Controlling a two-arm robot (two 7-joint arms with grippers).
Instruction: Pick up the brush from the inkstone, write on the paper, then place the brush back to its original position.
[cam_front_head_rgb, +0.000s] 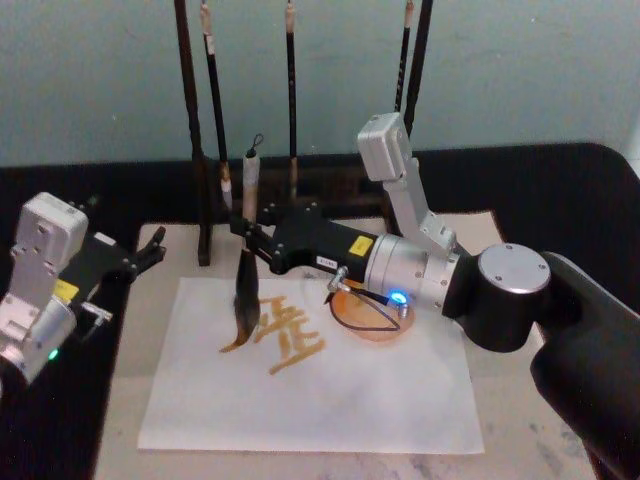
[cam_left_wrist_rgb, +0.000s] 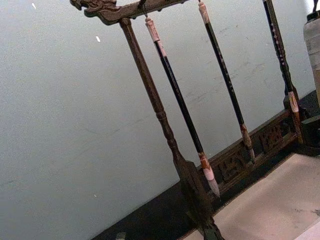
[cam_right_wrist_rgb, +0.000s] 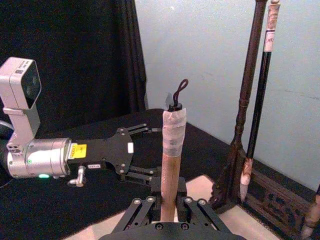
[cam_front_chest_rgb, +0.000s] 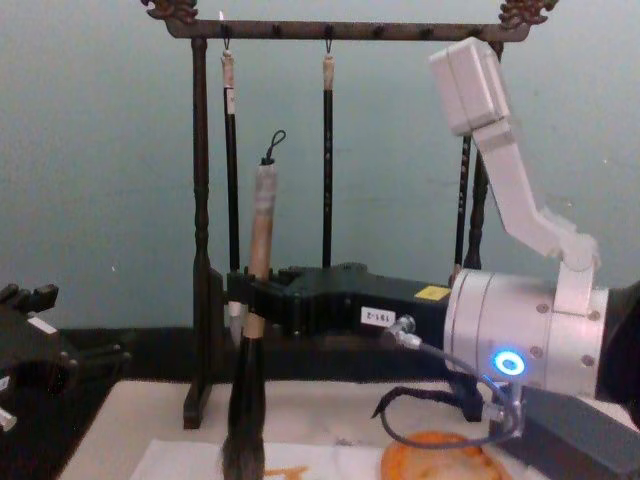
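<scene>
My right gripper (cam_front_head_rgb: 247, 232) is shut on the brush (cam_front_head_rgb: 244, 295), gripping the handle just above the black lower part. The brush stands nearly upright, and its dark tuft touches the white paper (cam_front_head_rgb: 330, 400) at the left end of the orange strokes (cam_front_head_rgb: 287, 337). In the right wrist view the pale handle (cam_right_wrist_rgb: 172, 145) rises between the gripper's fingers (cam_right_wrist_rgb: 140, 207), with the loop cord on top. The orange inkstone (cam_front_head_rgb: 385, 333) sits on the paper under my right forearm, partly hidden by a black cable. My left gripper (cam_front_head_rgb: 150, 250) is parked open at the table's left, apart from everything.
A dark wooden brush stand (cam_front_head_rgb: 201, 200) rises at the back with three thin brushes (cam_left_wrist_rgb: 185, 115) hanging from it, just behind the held brush. The paper lies on a cream mat (cam_front_head_rgb: 160, 300) on a black-covered table. A pale wall closes the back.
</scene>
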